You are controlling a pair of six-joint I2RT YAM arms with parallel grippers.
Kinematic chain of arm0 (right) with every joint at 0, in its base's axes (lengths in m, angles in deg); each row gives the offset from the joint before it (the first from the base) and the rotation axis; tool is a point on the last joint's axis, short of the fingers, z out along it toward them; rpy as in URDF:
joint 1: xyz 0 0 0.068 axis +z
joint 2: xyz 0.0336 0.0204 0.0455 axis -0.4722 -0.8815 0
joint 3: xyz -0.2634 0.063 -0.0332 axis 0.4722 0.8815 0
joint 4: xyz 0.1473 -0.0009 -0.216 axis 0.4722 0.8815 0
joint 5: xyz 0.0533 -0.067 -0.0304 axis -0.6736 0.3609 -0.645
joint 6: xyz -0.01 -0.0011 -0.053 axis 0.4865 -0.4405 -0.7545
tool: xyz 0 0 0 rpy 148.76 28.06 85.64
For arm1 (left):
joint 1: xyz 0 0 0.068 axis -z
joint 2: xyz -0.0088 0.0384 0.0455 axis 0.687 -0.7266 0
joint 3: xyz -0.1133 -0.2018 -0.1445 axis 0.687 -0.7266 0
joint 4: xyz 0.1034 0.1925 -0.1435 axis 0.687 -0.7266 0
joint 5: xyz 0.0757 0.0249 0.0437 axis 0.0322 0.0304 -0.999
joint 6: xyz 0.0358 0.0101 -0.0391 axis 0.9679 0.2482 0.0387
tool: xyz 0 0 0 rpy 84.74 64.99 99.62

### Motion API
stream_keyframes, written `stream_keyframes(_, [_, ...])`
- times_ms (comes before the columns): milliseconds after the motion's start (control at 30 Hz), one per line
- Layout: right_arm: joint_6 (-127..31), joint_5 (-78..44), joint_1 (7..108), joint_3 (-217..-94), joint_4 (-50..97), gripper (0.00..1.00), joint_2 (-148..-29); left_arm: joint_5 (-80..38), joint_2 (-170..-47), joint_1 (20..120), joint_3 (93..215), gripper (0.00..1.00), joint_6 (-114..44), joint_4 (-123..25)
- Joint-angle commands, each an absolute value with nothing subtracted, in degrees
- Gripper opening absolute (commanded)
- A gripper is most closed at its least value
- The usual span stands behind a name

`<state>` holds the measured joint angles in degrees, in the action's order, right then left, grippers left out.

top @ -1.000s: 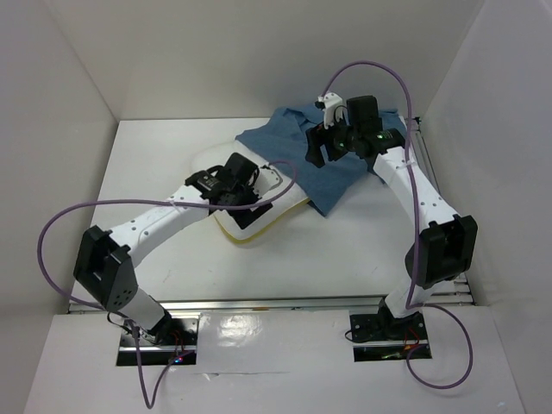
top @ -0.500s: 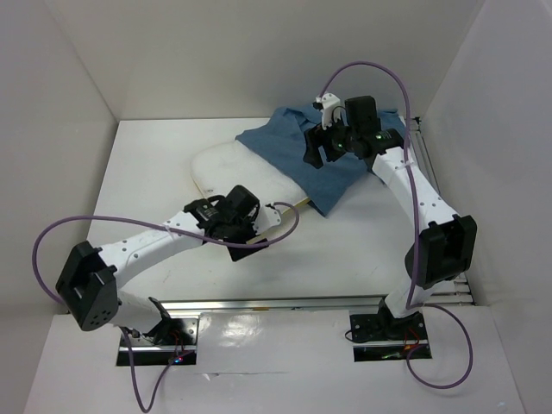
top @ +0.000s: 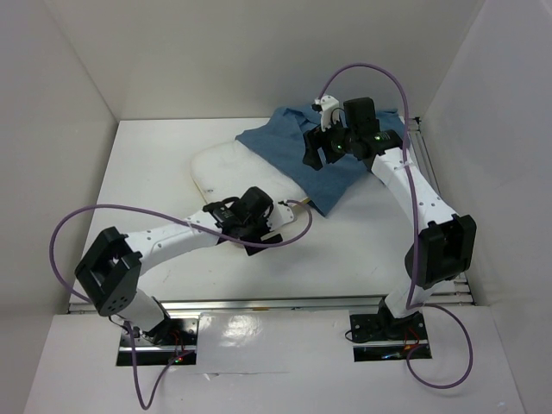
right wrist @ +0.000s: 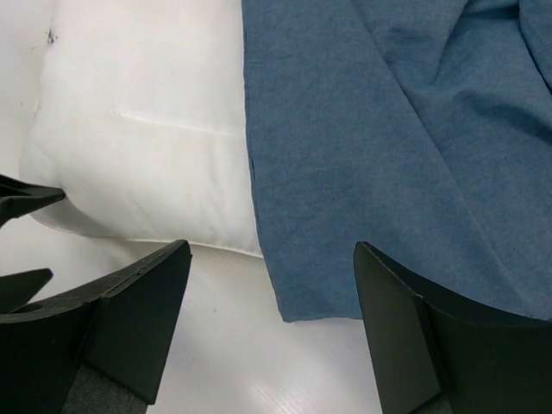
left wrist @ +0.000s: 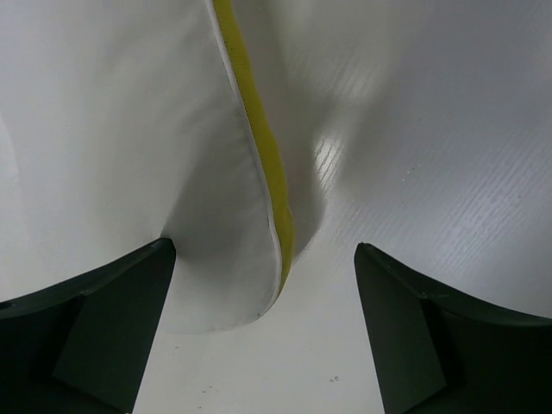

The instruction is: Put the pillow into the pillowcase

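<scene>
Denim-blue pillowcase (top: 285,145) overlaps pillow (top: 228,170); insertion looks barely begun.
Left gripper (left wrist: 263,257) spread astride pillow corner, right gripper (right wrist: 269,250) spread above hem; next, pinch pillow corner with left gripper.

The pillow (right wrist: 147,147) is showing soft, matt, cream cloth, its yellow piping (left wrist: 259,147) looking smoother. The pillowcase (right wrist: 362,155) is reading as matt denim-blue woven cloth, lightly creased. The white worktop (left wrist: 431,155) is gleaming, finely ribbed and reflecting light. The fingers (left wrist: 95,328) of the left end effector (left wrist: 263,250) are looking like dark matt plastic.
</scene>
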<state>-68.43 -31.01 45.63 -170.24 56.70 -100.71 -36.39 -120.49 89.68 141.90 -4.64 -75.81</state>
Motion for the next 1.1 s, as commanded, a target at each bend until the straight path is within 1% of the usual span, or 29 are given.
stream_keyframes(0, [-68.64, -31.88, 46.20, -169.62, 55.44, 0.84, -98.88, -36.55, -122.47, 89.89, 141.49, 0.99, -6.29, -72.17])
stream_keyframes(67, [-68.64, -31.88, 46.20, -169.61, 55.44, 0.84, -98.88, -36.55, -122.48, 89.89, 140.78, 0.99, -6.29, -71.21])
stream_keyframes(467, [-68.64, -31.36, 46.20, -170.23, 55.44, 0.84, -99.49, -51.83, -128.45, 89.89, 133.84, 0.99, -9.45, -60.92])
stream_keyframes(567, [-68.64, -31.36, 46.20, -170.23, 55.44, 0.84, -99.50, -53.25, -130.48, 89.89, 133.84, 0.86, -8.84, -59.52])
stream_keyframes(600, [-68.64, -30.84, 46.20, -170.23, 55.44, 0.84, -100.02, -52.64, -130.48, 89.89, 133.84, 0.78, -8.84, -59.51])
stream_keyframes(633, [-68.64, -30.83, 46.20, -170.23, 55.44, 0.84, -100.03, -52.63, -130.48, 89.89, 133.84, 0.73, -8.84, -58.73])
stream_keyframes(700, [-68.64, -30.83, 46.20, -170.23, 56.05, 0.84, -100.03, -52.02, -130.48, 89.89, 133.84, 0.59, -8.84, -57.93])
stream_keyframes(733, [-68.64, -30.83, 46.20, -170.23, 56.05, 0.84, -100.03, -52.02, -130.48, 90.41, 133.84, 0.33, -8.84, -57.93])
stream_keyframes(767, [-68.64, -30.83, 46.20, -170.23, 56.57, 0.84, -100.03, -52.54, -131.08, 90.42, 134.44, 0.03, -8.84, -57.93])
stream_keyframes(800, [-68.64, -30.83, 46.20, -170.23, 56.58, 0.84, -100.03, -52.54, -131.09, 90.42, 134.45, 0.00, -8.84, -58.63])
stream_keyframes(867, [-69.17, -30.31, 46.20, -170.23, 57.11, 0.84, -99.51, -51.15, -131.09, 90.42, 135.94, 0.00, -8.84, -59.50])
stream_keyframes(967, [-69.17, -31.09, 46.20, -170.23, 58.68, 0.84, -98.19, -46.59, -126.36, 89.55, 139.10, 0.00, -9.89, -64.42])
stream_keyframes(1067, [-68.03, -32.84, 46.20, -171.46, 61.57, 0.84, -96.08, -37.54, -122.48, 86.30, 148.13, 0.00, -13.84, -72.59])
